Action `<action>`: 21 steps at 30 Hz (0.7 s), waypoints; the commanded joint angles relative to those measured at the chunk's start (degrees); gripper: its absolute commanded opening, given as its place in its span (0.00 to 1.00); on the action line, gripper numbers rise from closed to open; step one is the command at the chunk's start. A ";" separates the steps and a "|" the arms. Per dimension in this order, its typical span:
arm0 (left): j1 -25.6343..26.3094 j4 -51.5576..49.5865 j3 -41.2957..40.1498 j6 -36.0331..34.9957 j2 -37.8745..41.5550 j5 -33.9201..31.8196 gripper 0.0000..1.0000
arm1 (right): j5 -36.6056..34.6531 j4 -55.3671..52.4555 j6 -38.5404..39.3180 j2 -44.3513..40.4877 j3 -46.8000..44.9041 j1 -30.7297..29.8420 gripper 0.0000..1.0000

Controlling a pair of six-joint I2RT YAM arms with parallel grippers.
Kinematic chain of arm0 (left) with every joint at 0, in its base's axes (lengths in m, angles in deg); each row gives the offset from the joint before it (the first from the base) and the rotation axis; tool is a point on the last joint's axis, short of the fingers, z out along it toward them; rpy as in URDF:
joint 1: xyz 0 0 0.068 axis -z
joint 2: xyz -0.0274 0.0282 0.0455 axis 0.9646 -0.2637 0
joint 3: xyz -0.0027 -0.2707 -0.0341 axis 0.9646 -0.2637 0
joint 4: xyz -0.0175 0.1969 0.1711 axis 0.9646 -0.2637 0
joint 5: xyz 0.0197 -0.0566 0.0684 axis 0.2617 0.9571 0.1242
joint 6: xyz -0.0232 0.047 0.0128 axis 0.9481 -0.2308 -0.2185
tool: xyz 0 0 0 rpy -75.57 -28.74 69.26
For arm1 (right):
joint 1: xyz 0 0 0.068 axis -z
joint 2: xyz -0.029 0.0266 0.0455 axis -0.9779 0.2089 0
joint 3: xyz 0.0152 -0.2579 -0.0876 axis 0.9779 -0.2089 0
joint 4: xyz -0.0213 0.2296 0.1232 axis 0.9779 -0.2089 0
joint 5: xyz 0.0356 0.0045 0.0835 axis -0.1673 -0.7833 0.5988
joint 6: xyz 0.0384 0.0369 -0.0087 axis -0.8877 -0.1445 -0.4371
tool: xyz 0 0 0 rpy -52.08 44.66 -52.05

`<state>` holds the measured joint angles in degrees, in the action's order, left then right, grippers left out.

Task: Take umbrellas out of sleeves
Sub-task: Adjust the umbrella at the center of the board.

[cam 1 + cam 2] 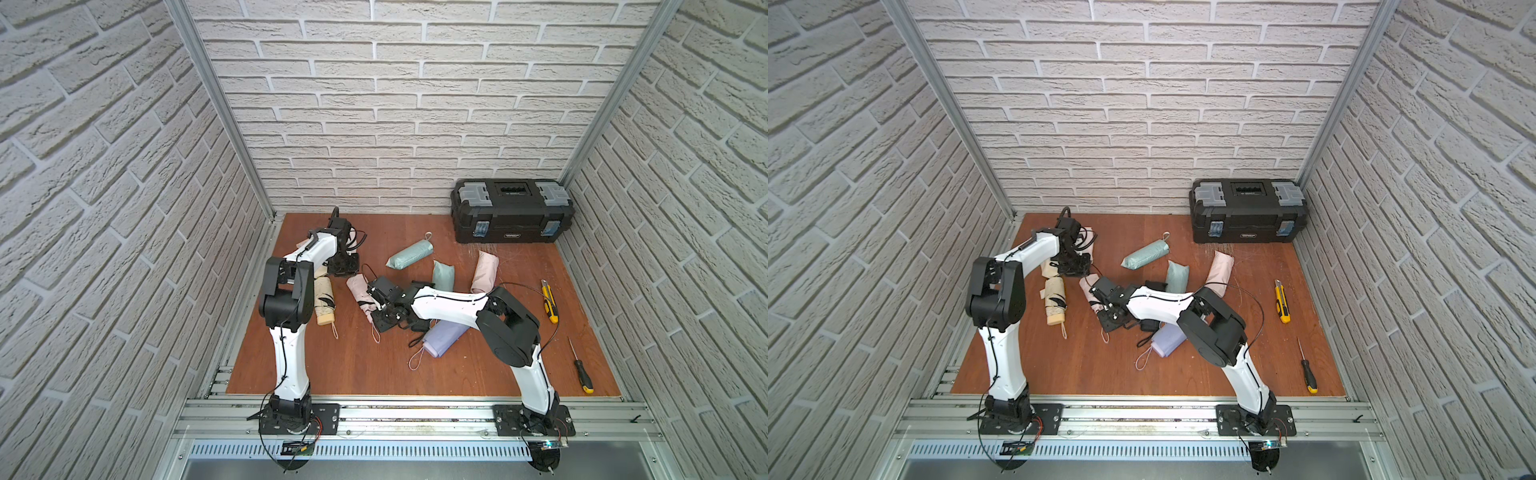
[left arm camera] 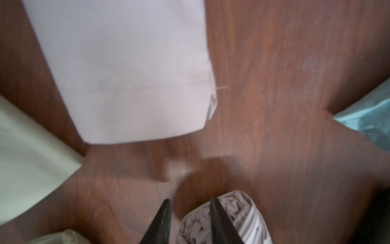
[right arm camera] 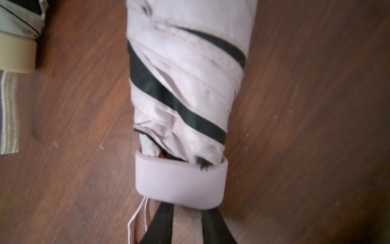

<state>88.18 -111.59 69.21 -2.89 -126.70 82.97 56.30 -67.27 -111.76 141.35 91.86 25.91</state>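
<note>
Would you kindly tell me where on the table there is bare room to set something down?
The widest bare patch is the front strip of the table, between its near edge and the lilac umbrella. A smaller one lies left of the toolbox, behind the mint umbrella. The middle is crowded around the pink umbrella and beige umbrella.

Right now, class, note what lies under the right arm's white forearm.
A lilac umbrella pokes out beneath the forearm, cord loop showing, beside something black with a strap. The arm covers the lilac umbrella's far end, so that cannot be seen.
</note>
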 commanded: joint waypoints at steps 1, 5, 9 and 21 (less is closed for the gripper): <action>5.62 -6.43 -3.48 -0.65 1.42 0.87 0.33 | -3.79 1.46 0.30 1.79 4.65 0.25 0.26; 7.29 -7.09 -4.82 0.00 1.77 0.19 0.32 | -5.43 0.21 -0.05 2.38 7.40 0.79 0.26; 7.04 -7.97 -4.61 -0.15 1.70 -1.29 0.30 | -6.01 -0.29 -0.27 2.30 8.10 1.11 0.26; 3.74 -8.28 -4.05 -0.58 2.53 -1.65 0.31 | -1.76 -0.94 2.78 3.72 9.60 1.49 0.26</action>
<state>92.60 -108.05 66.96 -2.50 -124.88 78.62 56.96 -76.06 -111.19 143.96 98.20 25.49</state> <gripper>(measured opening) 0.312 0.261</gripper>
